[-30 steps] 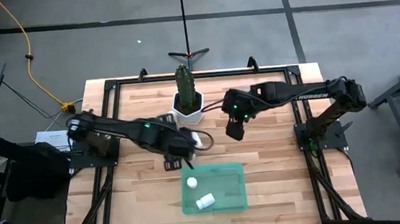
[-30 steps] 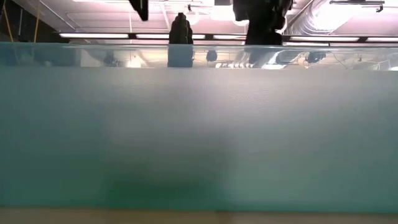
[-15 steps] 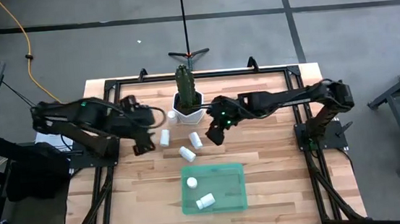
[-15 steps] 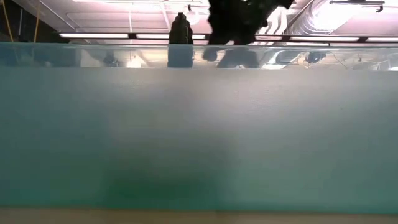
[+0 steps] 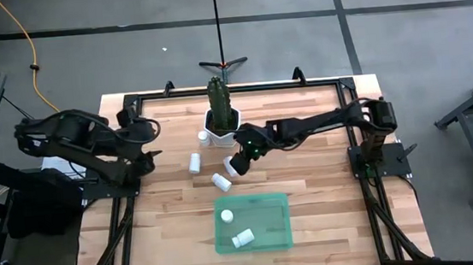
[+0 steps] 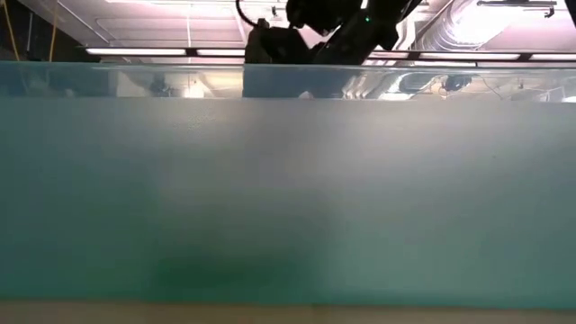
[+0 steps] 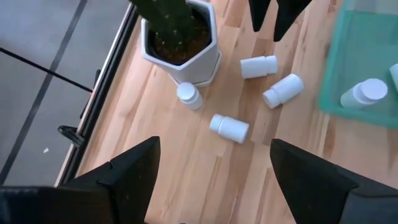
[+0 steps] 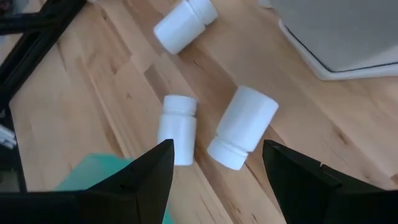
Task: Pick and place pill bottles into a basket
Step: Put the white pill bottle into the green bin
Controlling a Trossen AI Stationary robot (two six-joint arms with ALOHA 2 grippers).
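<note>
The right hand is hovering over the middle of the table, directly above a lying pill bottle, with its fingers spread to either side of that bottle and not touching it. A second lying pill bottle is resting just beside the first, nearer the basket. A third pill bottle is lying farther toward the left arm, and a fourth is standing upright just beside the white hexagonal plant pot, which is holding a green cactus. The basket is sitting near the front edge of the table and is containing two pill bottles: one upright and one lying on its side. The left hand is waiting over the left side of the table, well apart from the bottles, with its fingers spread wide and holding nothing. The low view is being filled almost entirely by the translucent green basket wall. No writing, brand or label is showing legibly on any bottle, pot or basket.
</note>
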